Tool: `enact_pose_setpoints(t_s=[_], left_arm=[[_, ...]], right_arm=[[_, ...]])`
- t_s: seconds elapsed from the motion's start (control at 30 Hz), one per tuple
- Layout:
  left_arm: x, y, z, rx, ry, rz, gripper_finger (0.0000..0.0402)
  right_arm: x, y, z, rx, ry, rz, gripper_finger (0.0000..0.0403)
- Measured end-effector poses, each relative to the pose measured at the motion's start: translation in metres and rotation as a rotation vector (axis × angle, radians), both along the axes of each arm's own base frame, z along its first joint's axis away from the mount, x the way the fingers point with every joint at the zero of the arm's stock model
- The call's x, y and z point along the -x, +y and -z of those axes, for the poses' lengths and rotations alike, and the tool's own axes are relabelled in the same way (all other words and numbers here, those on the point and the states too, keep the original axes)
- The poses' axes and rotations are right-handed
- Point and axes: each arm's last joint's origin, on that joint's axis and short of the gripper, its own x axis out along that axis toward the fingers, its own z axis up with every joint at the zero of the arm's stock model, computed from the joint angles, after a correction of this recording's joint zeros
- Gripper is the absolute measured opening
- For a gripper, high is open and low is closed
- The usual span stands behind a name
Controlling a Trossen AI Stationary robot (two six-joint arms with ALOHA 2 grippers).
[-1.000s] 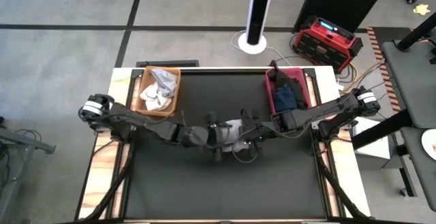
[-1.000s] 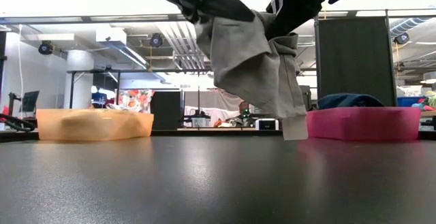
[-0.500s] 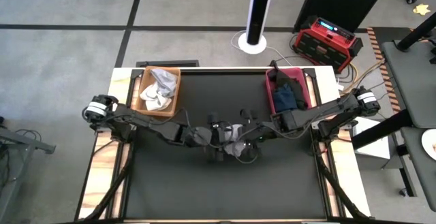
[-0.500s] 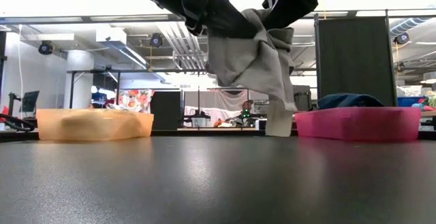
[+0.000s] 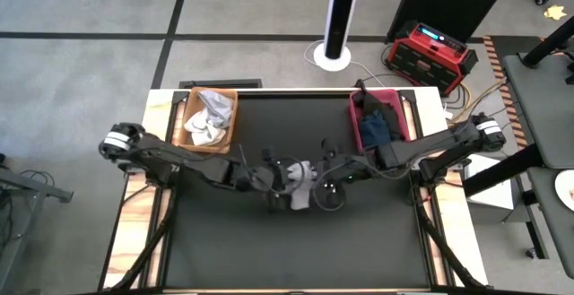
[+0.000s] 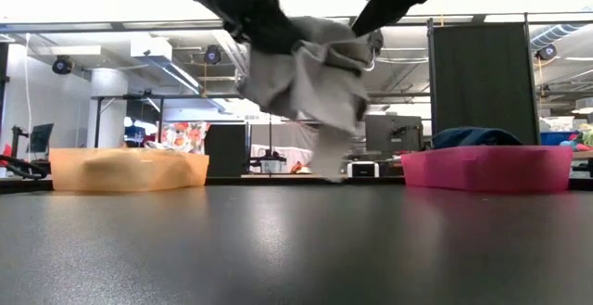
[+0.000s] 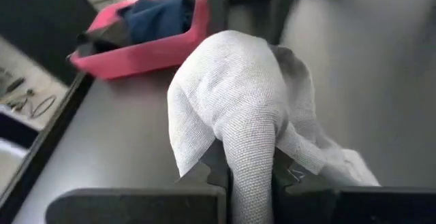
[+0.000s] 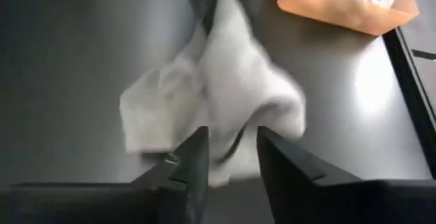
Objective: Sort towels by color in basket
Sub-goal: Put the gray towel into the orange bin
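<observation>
A light grey towel (image 5: 302,186) hangs bunched over the middle of the black table, between my two grippers. My left gripper (image 7: 248,173) comes from the table's left and is shut on it. My right gripper (image 8: 233,159) comes from the right and stands open, its fingers on either side of a fold of the towel (image 8: 225,81). In the low view the towel (image 6: 306,73) hangs below both arms. White and grey towels lie in the orange basket (image 5: 211,120). Navy ones lie in the pink basket (image 5: 378,120). My left gripper pinches a bunched fold of the towel (image 7: 251,149) between its two fingers, several layers thick. The fingers slant down from the table's left. The towel hangs below them, slack, and its lower end (image 6: 329,161) is clear of the table. My right gripper's fingers (image 8: 197,163) stand beside a fold of the towel; whether they touch it, I cannot tell.
The orange basket (image 6: 130,168) stands at the table's far left and the pink basket (image 6: 491,168) at the far right. The black tabletop (image 5: 296,250) stretches toward the near edge. A red box (image 5: 429,55) and a white pole stand on the floor beyond the table.
The towel has shifted toward the table's left and bunched up shorter. Its long hanging tail, which was below my right gripper, has swung left and risen. My left gripper has tipped and moved left with the towel.
</observation>
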Motion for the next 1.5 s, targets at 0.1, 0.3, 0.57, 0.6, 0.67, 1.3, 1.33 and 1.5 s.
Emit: enact_pose_setpoints(t_s=[0.1, 0.3, 0.57, 0.6, 0.67, 1.3, 1.33, 1.5], left_arm=[[0.014, 0.008, -0.009, -0.011, 0.034, -0.106, 0.0011], [0.051, 0.031, -0.027, -0.043, 0.102, -0.384, 0.001], [0.105, 0.073, -0.05, -0.035, 0.095, -0.773, 0.001], [0.111, 0.079, -0.051, -0.021, 0.098, -0.812, 0.001], [0.121, 0.091, -0.053, -0.003, 0.108, -0.892, 0.001], [0.146, 0.157, -0.017, 0.015, 0.471, -1.338, 0.001], [0.144, 0.159, -0.015, 0.003, 0.482, -1.342, 0.001], [0.134, 0.164, 0.001, -0.037, 0.565, -1.345, 0.001]], right_arm=[[0.007, -0.001, -0.01, -0.02, -0.03, 0.013, 0.0139], [0.017, -0.003, -0.023, -0.046, -0.074, 0.027, 0.017], [0.018, -0.004, -0.021, -0.042, -0.064, 0.029, 0.017], [0.018, -0.004, -0.02, -0.038, -0.06, 0.031, 0.0168], [0.018, -0.004, -0.019, -0.028, -0.06, 0.041, 0.0165], [0.019, -0.005, -0.006, -0.034, -0.054, 0.05, 0.0171], [0.018, -0.005, -0.006, -0.034, -0.056, 0.051, 0.0172], [0.018, -0.004, -0.007, -0.037, -0.065, 0.051, 0.0178]])
